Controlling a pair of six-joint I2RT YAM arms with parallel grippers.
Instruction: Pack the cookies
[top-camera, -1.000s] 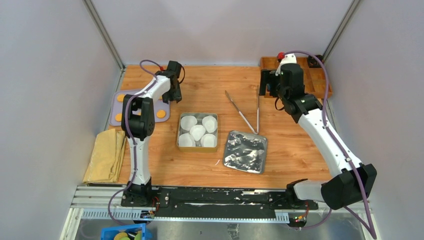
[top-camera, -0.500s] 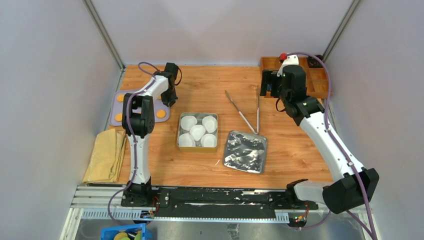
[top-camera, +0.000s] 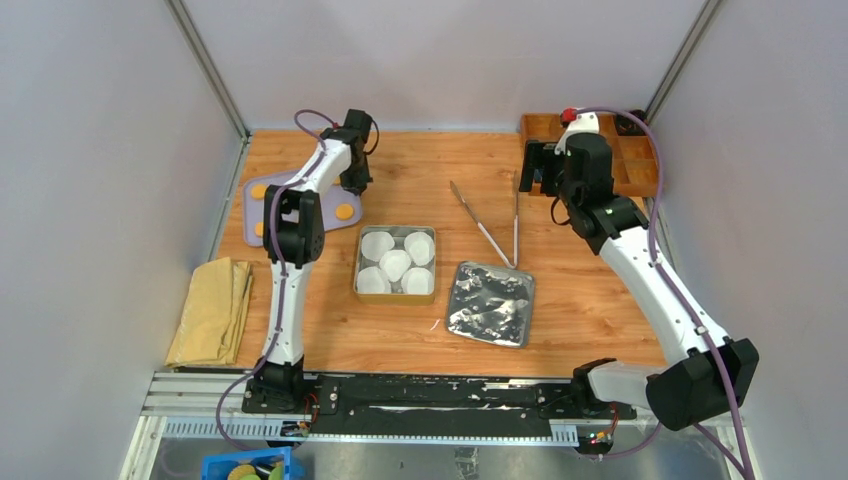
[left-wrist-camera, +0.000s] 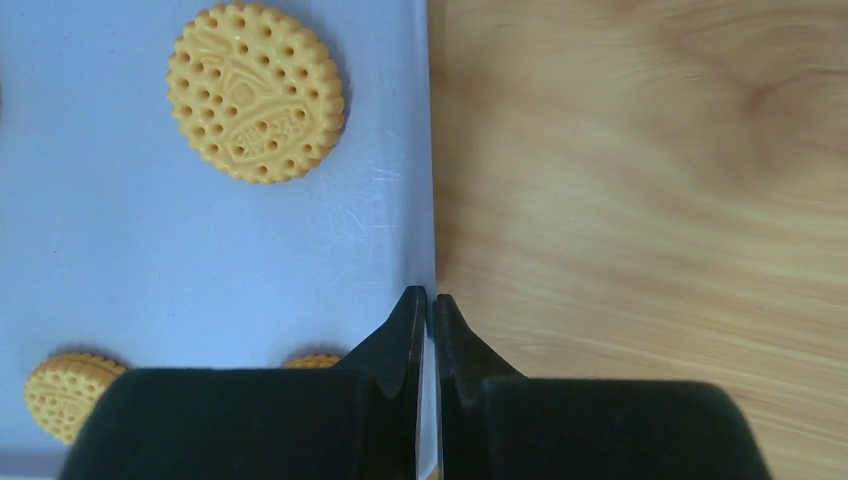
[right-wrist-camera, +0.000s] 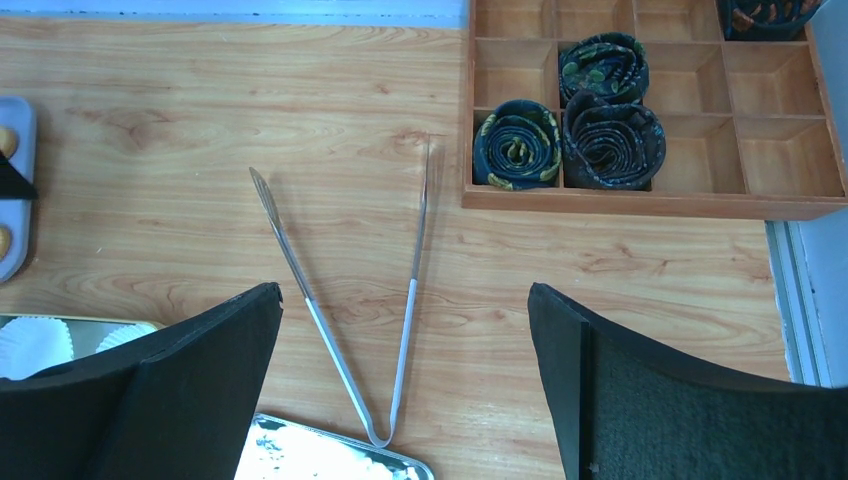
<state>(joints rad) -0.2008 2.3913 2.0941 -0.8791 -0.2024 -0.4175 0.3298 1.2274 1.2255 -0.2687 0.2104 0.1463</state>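
Observation:
The cookies (top-camera: 345, 211) are round orange-yellow biscuits lying on a flat lilac tray (top-camera: 300, 200) at the back left. From the left wrist, one whole cookie (left-wrist-camera: 256, 92) shows on the tray (left-wrist-camera: 200, 250), and two more peek out beside the fingers. My left gripper (top-camera: 352, 185) (left-wrist-camera: 430, 300) is shut on the tray's right edge, which sits pinched between the fingertips. A gold tin (top-camera: 357, 265) lined with white paper cups stands in the middle. Its silver lid (top-camera: 491, 303) lies to the right. My right gripper (top-camera: 537, 168) (right-wrist-camera: 403, 290) hangs open above metal tongs (right-wrist-camera: 340, 300), holding nothing.
A wooden compartment box (top-camera: 640, 160) (right-wrist-camera: 640, 203) with rolled dark fabric stands at the back right. A folded yellow cloth (top-camera: 212, 310) lies at the front left. The tongs (top-camera: 487, 235) rest between the tin and the box. A blue bin (top-camera: 245, 467) sits below the rail.
My left gripper closed on the tray's edge and dragged the tray right and toward the back, turning it. The right arm barely moved.

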